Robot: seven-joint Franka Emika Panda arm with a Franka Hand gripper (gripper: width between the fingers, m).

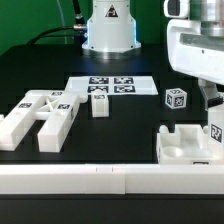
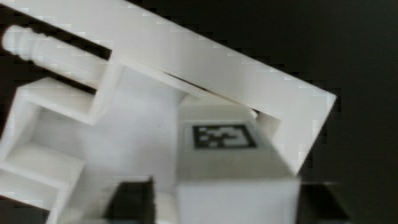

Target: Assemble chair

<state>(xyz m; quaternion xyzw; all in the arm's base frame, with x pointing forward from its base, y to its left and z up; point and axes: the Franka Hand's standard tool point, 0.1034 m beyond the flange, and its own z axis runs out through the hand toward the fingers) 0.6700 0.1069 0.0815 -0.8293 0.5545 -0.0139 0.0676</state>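
Hovering with gripper (image 2: 222,203) spread just above the chair's glossy notched block (image 1: 185,150) on the counter (image 1: 130,130), probably light, rigid and slippery, best pinched squarely across its tagged wall directly beneath.

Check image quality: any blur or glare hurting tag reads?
Exterior view: even light, marker board tags sharp, white foreground rail washed out. Wrist view: soft focus throughout, tag on the chair part smeared, hard shadow beside it.

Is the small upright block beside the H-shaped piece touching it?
Apart. The exterior view shows a strip of black table between the small block and the H-shaped frame.
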